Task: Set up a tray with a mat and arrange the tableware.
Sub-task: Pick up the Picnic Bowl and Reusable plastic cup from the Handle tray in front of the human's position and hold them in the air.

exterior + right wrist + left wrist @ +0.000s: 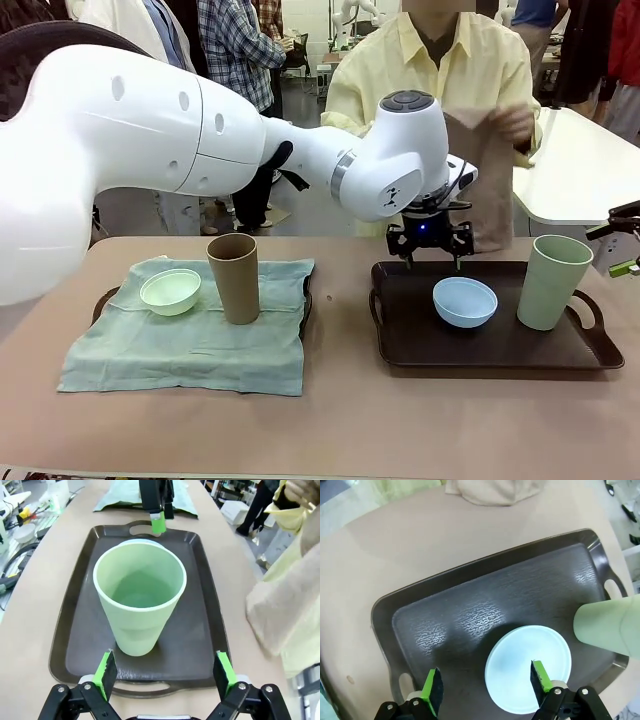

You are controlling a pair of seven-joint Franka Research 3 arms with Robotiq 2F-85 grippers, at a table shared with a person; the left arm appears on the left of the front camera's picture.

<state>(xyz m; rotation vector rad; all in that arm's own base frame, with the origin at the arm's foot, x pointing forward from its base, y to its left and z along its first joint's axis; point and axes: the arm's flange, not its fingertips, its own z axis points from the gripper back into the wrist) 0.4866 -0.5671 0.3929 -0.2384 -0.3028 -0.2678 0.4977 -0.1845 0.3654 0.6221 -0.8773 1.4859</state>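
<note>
We see two trays on the desk (340, 420). The left tray (104, 300) carries a green mat (180, 350). On the mat stand a mint bowl (171, 291) and, just beside it, a brown tumbler (234, 278), which is upright. The right tray (500, 352) is dark and has its surface uncovered. It holds a blue bowl (465, 301) near its middle and a green tumbler (551, 282) upright at its right end, close to the bowl.

The left arm (200, 130) reaches across to the right tray. The left pincer (432, 256) hangs above the blue bowl. It is released: in its wrist view we see the two fingers (432, 686) standing wide and grasping nothing, and the blue bowl lies below them on the tray.

The right pincer (165, 674) is released too, with its jaws wide. It points at the green tumbler, which stands just in front of the fingertips and does not touch them.

Behind the right tray a person holds a beige cloth (480, 190), with one hand (515, 122) at its top.
</note>
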